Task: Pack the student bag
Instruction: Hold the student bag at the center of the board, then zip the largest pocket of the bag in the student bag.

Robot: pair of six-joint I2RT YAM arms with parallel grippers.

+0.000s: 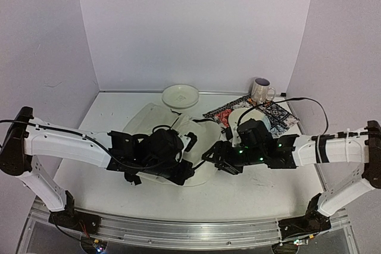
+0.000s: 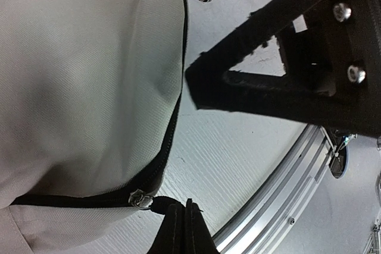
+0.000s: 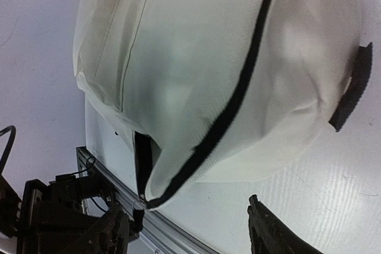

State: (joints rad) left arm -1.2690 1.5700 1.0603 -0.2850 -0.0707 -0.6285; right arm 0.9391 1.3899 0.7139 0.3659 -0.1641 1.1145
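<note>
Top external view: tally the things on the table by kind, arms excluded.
Student bag: 1
Bowl: 1
Mug: 1
Patterned placemat: 1
White round item on the placemat, partly hidden: 1
Total: 5

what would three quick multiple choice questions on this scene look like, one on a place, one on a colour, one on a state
1. Where is the mug? A) far right, by the patterned placemat B) near left corner C) on top of the bag
2. What colour is the zipper line on the student bag? A) red B) black C) yellow
3. How are the right fingers? A) shut on a strap B) shut on the mug C) apart, holding nothing

Answers: 1 A, the top view shows it at the far right beside the placemat; 2 B, a black line crosses the cream fabric; 3 C, the right wrist view shows them wide apart, gripping nothing.
</note>
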